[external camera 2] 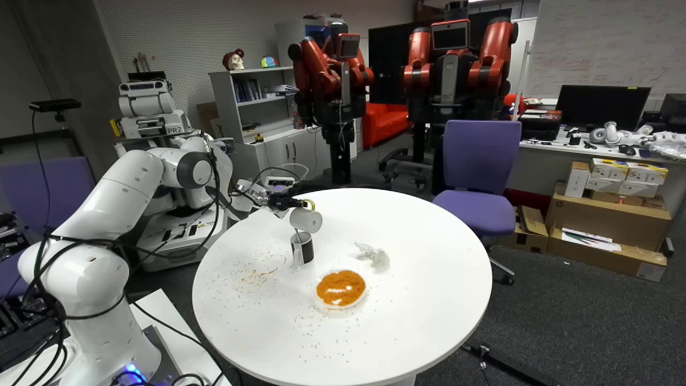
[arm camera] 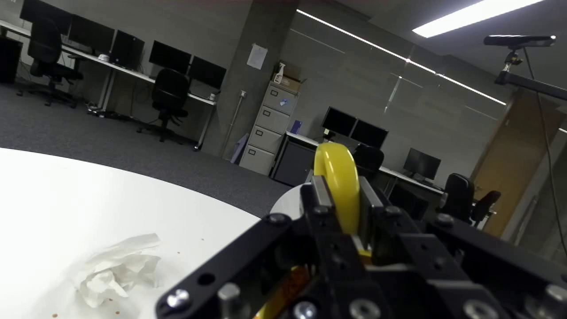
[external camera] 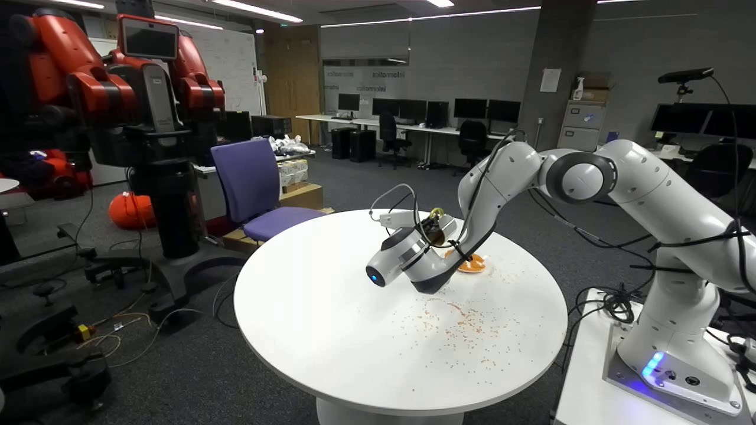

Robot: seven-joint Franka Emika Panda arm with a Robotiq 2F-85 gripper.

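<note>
Round tabletop (external camera 2: 429, 316) beneath tilted cup (external camera 2: 305, 220), glossy yellow handle (arm camera: 340, 184) in hand (arm camera: 346, 192)

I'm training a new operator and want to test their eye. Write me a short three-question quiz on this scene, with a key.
1. Short answer: which part of the held mug is clamped in the hand?
2. True or false: that mug is being held upright.
3. Multiple choice: what colour are the grains in the dish? A, blue; B, orange; C, green.

Key: 1, the yellow handle; 2, false, it is tipped sideways; 3, B.
</note>
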